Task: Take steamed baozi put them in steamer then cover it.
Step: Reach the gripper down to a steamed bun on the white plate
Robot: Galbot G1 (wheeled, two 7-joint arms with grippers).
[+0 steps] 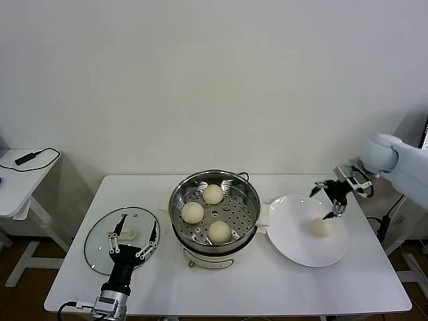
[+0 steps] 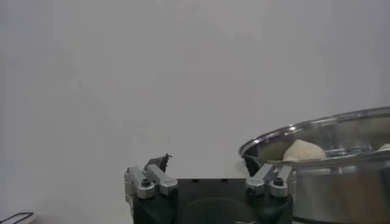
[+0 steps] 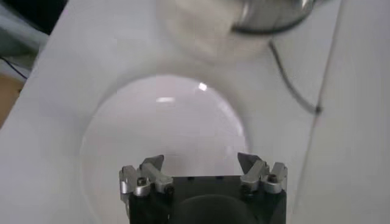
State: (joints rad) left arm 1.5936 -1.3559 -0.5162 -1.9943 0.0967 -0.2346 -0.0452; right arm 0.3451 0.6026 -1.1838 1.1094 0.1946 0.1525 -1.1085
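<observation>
Steamer [image 1: 214, 208] mid-worktop [image 1: 348, 287], holding three steamed baozi [image 1: 212, 194]; plate [image 1: 287, 234] just right of it, carrying the fourth bun [image 1: 322, 227]; glass lid [image 1: 100, 244] left of it. Right gripper [image 1: 329, 200] poised over that plate, fingers apart and empty; left gripper [image 1: 134, 235] over the lid, fingers apart. Fetching the last bun, by the look; next: lower right fingers around it, close gently, carry to steamer.
</observation>
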